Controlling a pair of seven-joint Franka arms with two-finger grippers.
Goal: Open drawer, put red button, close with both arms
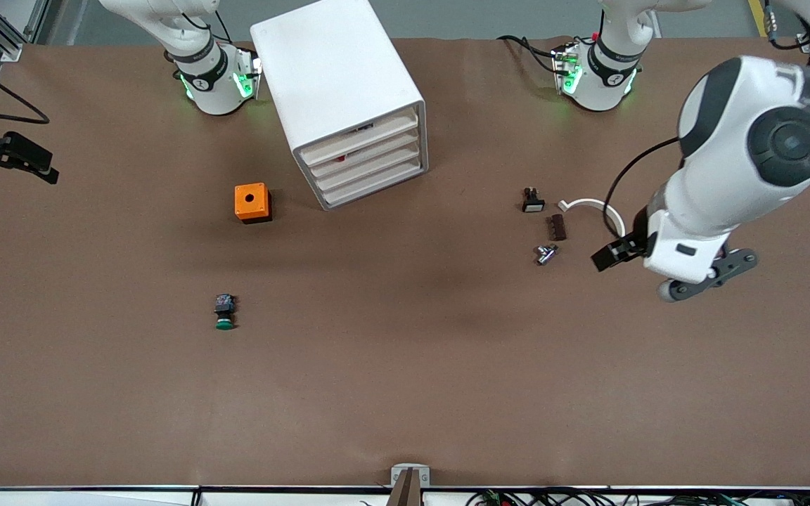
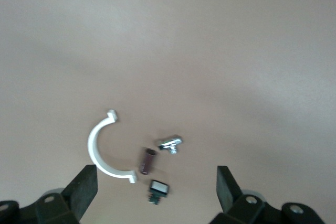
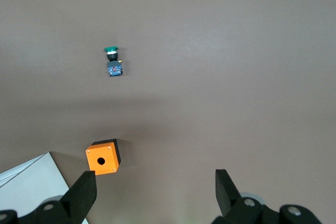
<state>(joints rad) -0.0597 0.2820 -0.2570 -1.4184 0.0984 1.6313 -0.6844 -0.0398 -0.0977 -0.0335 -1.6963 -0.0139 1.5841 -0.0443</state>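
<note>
1. A white cabinet is set on the brown desk, between the two arms' bases.
2. All four drawers are pushed in. A small red bit is seen in a middle drawer. It cannot be told if this is the red button.
3. The left tool is held up over the left arm's end of the desk. Its fingers are spread wide and nothing is held.
4. Under it, four small parts are laid close together: a white curved piece, a brown piece, a silver piece and a small black switch.
5. The right tool is held up over the right arm's end of the desk. It is wide open too, and nothing is held.
6. An orange box with a hole is placed beside the cabinet.
7. A green button is laid on its side, nearer the front camera than the box.
</note>
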